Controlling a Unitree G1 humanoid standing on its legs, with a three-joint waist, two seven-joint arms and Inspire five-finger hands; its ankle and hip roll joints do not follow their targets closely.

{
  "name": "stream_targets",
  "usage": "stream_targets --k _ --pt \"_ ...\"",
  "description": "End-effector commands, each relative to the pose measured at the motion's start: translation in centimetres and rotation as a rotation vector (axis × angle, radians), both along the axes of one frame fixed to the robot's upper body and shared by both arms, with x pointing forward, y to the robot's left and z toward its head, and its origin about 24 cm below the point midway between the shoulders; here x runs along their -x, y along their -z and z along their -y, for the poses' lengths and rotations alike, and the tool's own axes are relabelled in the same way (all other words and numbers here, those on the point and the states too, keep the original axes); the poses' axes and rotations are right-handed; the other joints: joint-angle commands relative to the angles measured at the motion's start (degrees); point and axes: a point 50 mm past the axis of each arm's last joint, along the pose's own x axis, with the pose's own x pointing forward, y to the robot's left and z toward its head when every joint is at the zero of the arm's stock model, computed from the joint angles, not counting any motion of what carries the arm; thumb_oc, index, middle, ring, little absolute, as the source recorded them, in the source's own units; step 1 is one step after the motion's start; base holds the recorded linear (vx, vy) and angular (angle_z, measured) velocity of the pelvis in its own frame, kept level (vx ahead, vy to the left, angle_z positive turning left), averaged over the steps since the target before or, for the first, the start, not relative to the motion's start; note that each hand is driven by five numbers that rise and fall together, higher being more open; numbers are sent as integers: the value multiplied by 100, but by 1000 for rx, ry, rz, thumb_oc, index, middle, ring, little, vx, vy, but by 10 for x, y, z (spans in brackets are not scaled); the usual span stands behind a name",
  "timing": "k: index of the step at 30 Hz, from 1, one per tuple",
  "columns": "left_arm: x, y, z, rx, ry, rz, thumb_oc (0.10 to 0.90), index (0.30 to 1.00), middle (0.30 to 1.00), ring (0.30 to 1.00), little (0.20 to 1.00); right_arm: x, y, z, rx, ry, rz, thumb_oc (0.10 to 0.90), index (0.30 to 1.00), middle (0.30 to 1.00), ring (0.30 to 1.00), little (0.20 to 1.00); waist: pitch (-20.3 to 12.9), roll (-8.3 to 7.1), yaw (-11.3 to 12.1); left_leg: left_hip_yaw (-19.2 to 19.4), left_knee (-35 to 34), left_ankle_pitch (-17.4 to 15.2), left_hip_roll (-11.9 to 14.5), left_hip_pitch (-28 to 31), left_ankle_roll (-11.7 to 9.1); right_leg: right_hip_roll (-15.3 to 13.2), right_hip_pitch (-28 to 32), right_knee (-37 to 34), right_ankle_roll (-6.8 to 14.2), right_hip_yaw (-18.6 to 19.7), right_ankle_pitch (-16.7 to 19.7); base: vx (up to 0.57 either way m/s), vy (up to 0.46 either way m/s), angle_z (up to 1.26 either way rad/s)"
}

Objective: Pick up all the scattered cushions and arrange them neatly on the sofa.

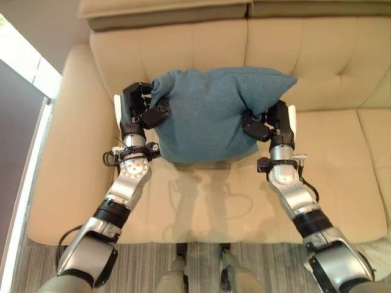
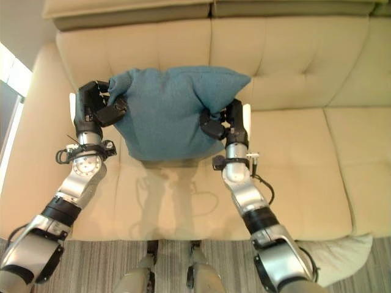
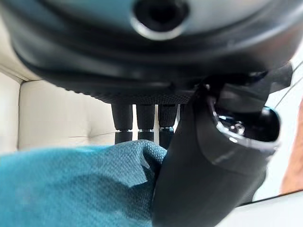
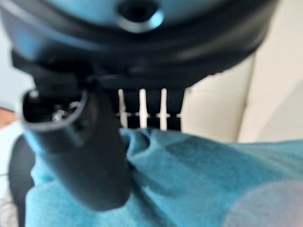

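Nothing to read here: no text, label, number or sign on anything in view

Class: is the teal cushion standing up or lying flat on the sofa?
Standing up: cushion is held up in front of the sofa backrest, pinched by left hand and right hand.

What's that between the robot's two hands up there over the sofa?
A teal cushion. In the left eye view the left hand pinches one side and the right hand the other, in front of the beige sofa's backrest.
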Motion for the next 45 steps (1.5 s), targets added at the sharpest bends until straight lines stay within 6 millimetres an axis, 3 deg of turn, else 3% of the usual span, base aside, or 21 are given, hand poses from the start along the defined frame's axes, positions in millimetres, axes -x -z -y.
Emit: stream_targets --k 1,2,3,6,10,14,16,18,19,25,31,32,33,34,35,36,37,39,43,44,45 --pt "-2 -84 16 -161 67 324 400 300 300 300 300 11 -95 -43 -68 -162 456 400 300 300 300 300 -299 -307 -130 106 5 -404 -407 31 122 -172 245 424 623 322 -921 0 0 0" --pt "-5 -84 14 -182 53 311 800 900 900 900 900 9 -95 -41 -26 -126 453 584 575 575 575 575 -269 -265 -147 97 5 -387 -415 -75 109 -182 134 458 623 328 -917 0 0 0" --pt "-5 -84 12 -177 45 308 800 900 900 900 900 8 -95 -41 -3 -107 450 800 900 900 900 900 -262 -249 -149 92 5 -386 -417 -112 106 -188 81 485 623 333 -917 0 0 0" --pt "-7 -81 6 -169 20 290 800 900 900 900 900 5 -95 -38 52 -76 443 800 900 900 900 900 -237 -221 -148 103 5 -390 -418 -143 106 -191 28 514 623 362 -916 0 0 0" --pt "-11 -78 -20 -134 -58 242 800 900 900 900 900 -1 -109 -17 146 38 449 800 900 900 900 900 -194 -196 -134 117 5 -397 -422 -47 110 -188 104 507 623 378 -914 9 4 0" --pt "-6 -71 -57 14 -125 209 800 900 900 900 900 -1 -125 24 196 195 446 800 900 900 900 900 -192 -214 -123 121 5 -425 -424 64 113 -195 244 442 608 379 -923 9 -2 2" --pt "4 -60 -95 86 -217 179 800 900 900 900 900 3 -130 63 197 311 414 800 900 900 900 900 -237 -262 -110 140 5 -460 -419 181 107 -179 396 381 598 370 -942 39 -9 6" --pt "7 -57 -101 108 -233 179 800 900 900 900 900 4 -129 70 200 327 400 800 900 900 900 900 -241 -273 -105 148 5 -469 -419 215 107 -174 437 358 598 365 -938 0 0 0" --pt "14 -49 -112 149 -258 180 800 900 900 900 900 6 -124 85 190 361 371 800 900 900 900 900 -254 -296 -95 150 5 -480 -413 256 109 -160 503 314 593 367 -936 0 0 0" --pt "30 -25 -117 169 -250 165 800 900 900 900 900 15 -99 103 162 378 304 800 900 900 900 900 -309 -345 -73 144 5 -497 -413 336 116 -126 645 220 584 367 -927 0 0 0" --pt "58 37 -92 109 -133 35 800 900 900 900 900 39 -35 113 102 327 171 800 900 900 900 900 -306 -395 -56 166 5 -542 -398 503 153 -115 879 155 570 356 -978 11 3 4" --pt "71 64 -83 128 -94 -41 800 900 900 900 900 50 -6 113 72 293 98 800 900 900 900 900 -285 -414 -66 171 5 -562 -393 604 166 -112 990 150 565 350 -1001 13 1 4" --pt "72 65 -83 127 -93 -44 800 900 900 900 900 51 -5 113 72 293 94 800 900 900 900 900 -294 -417 -61 170 5 -565 -394 619 166 -112 1008 145 565 349 -1002 15 0 5" --pt "88 93 -80 131 -72 -134 800 900 900 900 900 65 25 117 61 290 6 800 900 900 900 900 -265 -446 -79 189 5 -596 -386 727 179 -119 1126 140 568 337 -1030 10 1 5" --pt "89 94 -79 131 -71 -138 800 900 900 900 900 67 26 117 61 290 2 800 900 900 900 900 -272 -448 -75 189 5 -601 -387 746 180 -120 1147 135 569 337 -1032 21 -3 6" --pt "105 122 -80 153 -74 -240 800 900 900 900 900 81 54 120 49 286 -93 800 900 900 900 900 -259 -475 -98 194 5 -637 -384 859 197 -120 1264 121 570 331 -1044 15 -4 4" --pt "106 123 -80 152 -73 -244 800 900 900 900 900 82 55 120 50 286 -96 800 900 900 900 900 -263 -477 -95 193 5 -642 -385 876 198 -121 1285 113 571 331 -1045 0 0 0" --pt "131 158 -82 169 -93 -386 800 900 900 900 900 103 92 123 59 279 -239 800 900 900 900 900 -253 -507 -114 196 5 -676 -384 1021 226 -123 1427 77 585 330 -1041 0 0 0" --pt "172 208 -84 166 -113 -633 800 900 900 900 900 134 140 123 66 267 -448 800 900 900 900 900 -330 -541 -133 250 5 -726 -350 1269 259 -127 1675 30 614 328 -1053 -7 -2 -2" --pt "193 234 -84 122 -123 -777 800 900 900 900 900 149 166 120 45 253 -562 800 900 900 900 900 -371 -559 -143 291 5 -744 -341 1386 265 -120 1760 29 633 357 -1041 -35 -4 -8" --pt "193 234 -84 122 -123 -777 800 900 900 900 900 149 166 120 45 253 -562 800 900 900 900 900 -368 -560 -138 296 5 -747 -341 1395 265 -119 1767 29 634 362 -1042 -49 -11 -13"
